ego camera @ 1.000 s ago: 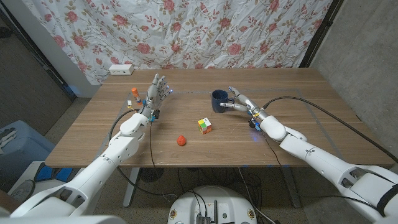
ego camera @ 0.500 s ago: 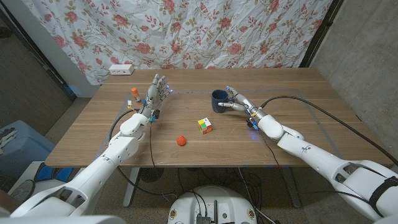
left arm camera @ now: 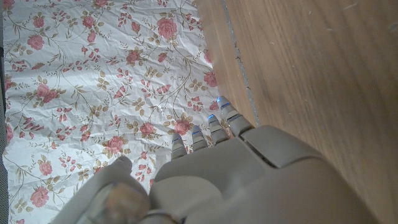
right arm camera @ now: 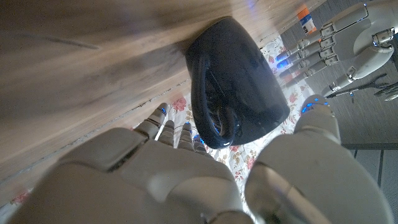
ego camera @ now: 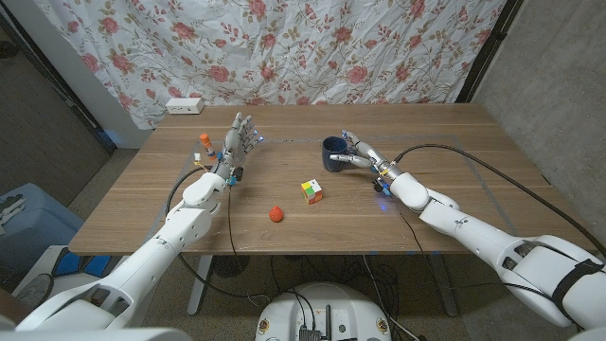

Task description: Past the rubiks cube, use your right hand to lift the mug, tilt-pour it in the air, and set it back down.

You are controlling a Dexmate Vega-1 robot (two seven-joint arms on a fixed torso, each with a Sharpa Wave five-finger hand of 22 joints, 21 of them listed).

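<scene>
Dark blue mug [ego camera: 332, 152] stands on the worktop [ego camera: 445, 170]; right hand [ego camera: 360, 155] reaches its handle, fingers spread, grasp not closed. Lifting, pouring, setting down remain.

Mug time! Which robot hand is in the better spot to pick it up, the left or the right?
The right hand. It is already at the dark blue mug, by its handle side, fingers reaching around it. The left hand waits across the table, well away from the mug, holding nothing.

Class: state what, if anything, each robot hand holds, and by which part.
Left hand: nothing. Right hand is around the mug at its handle side; the grip has not closed, so it holds nothing yet.
</scene>
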